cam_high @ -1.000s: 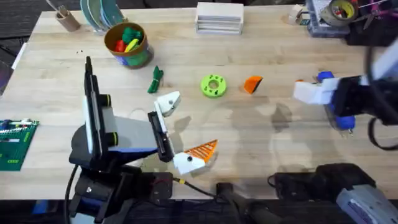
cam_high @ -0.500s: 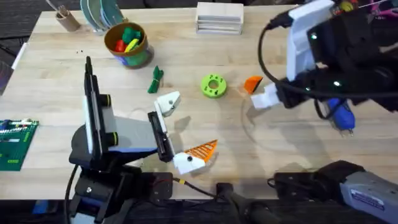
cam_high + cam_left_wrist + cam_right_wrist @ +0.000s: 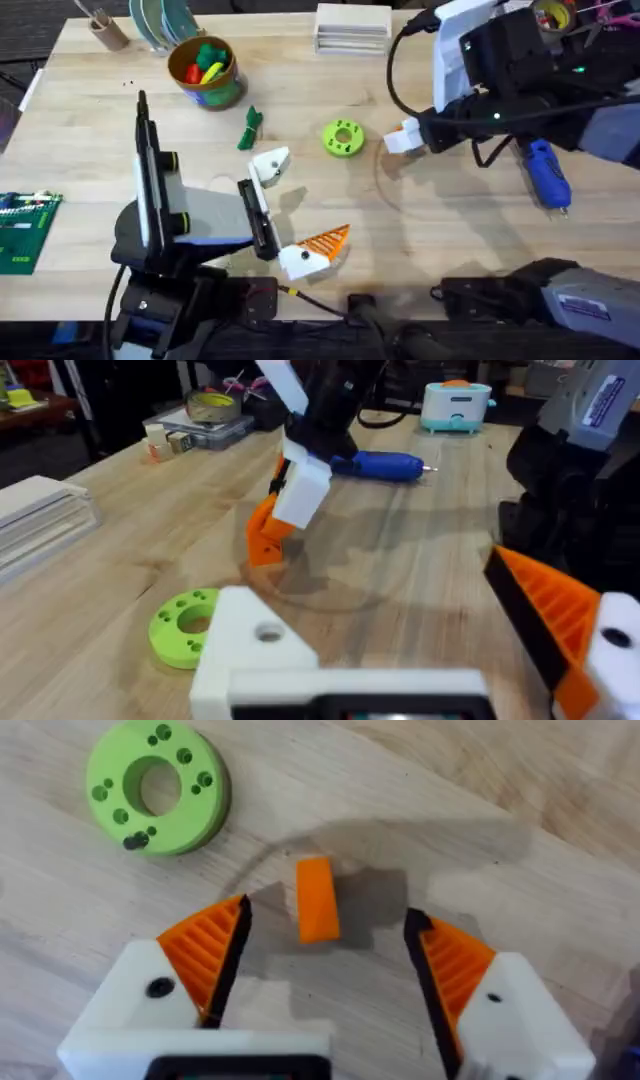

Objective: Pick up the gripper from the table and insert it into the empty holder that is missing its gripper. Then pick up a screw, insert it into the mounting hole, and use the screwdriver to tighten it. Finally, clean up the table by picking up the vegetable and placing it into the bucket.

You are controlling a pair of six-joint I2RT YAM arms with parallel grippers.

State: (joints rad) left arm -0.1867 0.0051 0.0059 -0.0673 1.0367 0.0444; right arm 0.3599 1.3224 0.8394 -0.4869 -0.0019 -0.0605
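While the orange fingertip piece (image 3: 317, 899) lies flat on the bench (image 3: 440, 250) beside the green disc (image 3: 158, 786), the right claw (image 3: 325, 945) hangs wide open straddling it, lined up to pinch it.

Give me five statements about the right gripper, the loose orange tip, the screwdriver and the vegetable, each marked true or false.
1. The right gripper is open around the loose orange tip. True.
2. The tip is already lifted. False: it lies on the table.
3. The screwdriver lies on the table. True.
4. The vegetable is in the bucket. False: it lies on the table.
5. The left gripper has two orange pads. False: one holder is bare.
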